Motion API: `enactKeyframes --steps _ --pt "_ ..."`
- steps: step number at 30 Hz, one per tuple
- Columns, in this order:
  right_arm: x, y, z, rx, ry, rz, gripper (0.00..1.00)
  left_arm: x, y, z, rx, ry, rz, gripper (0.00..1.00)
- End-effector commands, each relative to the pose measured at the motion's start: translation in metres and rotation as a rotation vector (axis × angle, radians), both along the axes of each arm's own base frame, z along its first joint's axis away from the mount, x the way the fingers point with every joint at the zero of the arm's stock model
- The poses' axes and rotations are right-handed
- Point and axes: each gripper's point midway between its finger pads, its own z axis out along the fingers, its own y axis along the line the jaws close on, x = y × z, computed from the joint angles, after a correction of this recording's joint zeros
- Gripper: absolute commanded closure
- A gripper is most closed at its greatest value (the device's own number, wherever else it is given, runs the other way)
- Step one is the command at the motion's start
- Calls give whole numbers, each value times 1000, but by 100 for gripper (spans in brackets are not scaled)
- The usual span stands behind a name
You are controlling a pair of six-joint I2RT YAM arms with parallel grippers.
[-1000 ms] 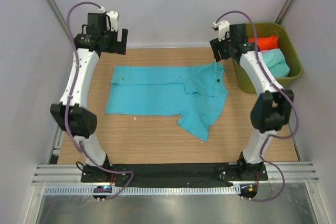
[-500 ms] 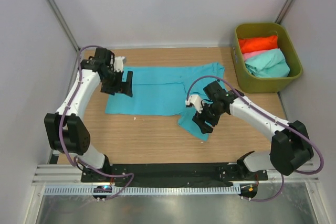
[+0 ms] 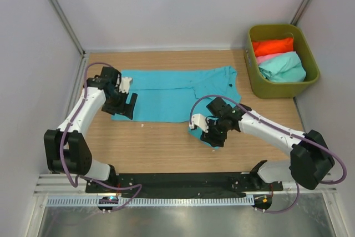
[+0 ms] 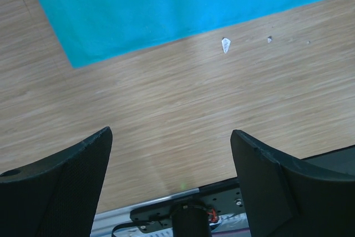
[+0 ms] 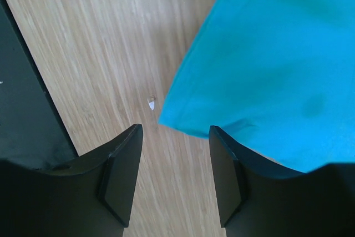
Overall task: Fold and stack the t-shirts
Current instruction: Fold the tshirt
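- Top external view: a turquoise-blue short-sleeved cloth t-shirt (image 3: 166, 95) lies spread on the light wooden table (image 3: 155, 148). Its long flat part reaches toward the left, and a rumpled part hangs toward the near edge on the right.
- Three more folded cloth shirts sit in the olive-green plastic bin (image 3: 312, 59) at the far right corner, well apart from the spread one: an orange-red shirt (image 3: 273, 45) at the far side, a mint-green shirt (image 3: 283, 66) at the near side, and a strip of a pink shirt (image 3: 265, 58) showing between them.
- The right gripper (image 3: 214, 136) hangs over the near tip of the rumpled part. In the right wrist view its jaws (image 5: 175, 130) stand apart, with the corner of the turquoise hem (image 5: 266, 65) just under the gap. They are not clamped on the cloth, and whether they touch it cannot be told.
- The left gripper (image 3: 127, 106) is at the shirt's near left corner. In the left wrist view its jaws (image 4: 171, 134) are spread wide with nothing between them, over bare wood just beside the cloth's corner (image 4: 166, 4).
- A small white scrap (image 4: 226, 44) lies on the wood near the shirt's near edge. A similar white scrap (image 5: 151, 102) lies just beside the hem in the right wrist view.
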Motion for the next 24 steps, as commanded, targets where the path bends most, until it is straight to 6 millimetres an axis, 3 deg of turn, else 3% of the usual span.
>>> enactKeyframes --steps 1,11,24 --pt "1 -2 -2 -8 -109 92 43 10 7 15 37 -70 -63 12" --pt "-3 -19 -29 -76 -136 123 44 20 4 17 30 -72 -75 20" --pt "-2 -13 -46 -92 -97 157 44 19 9 4 59 -31 -58 21"
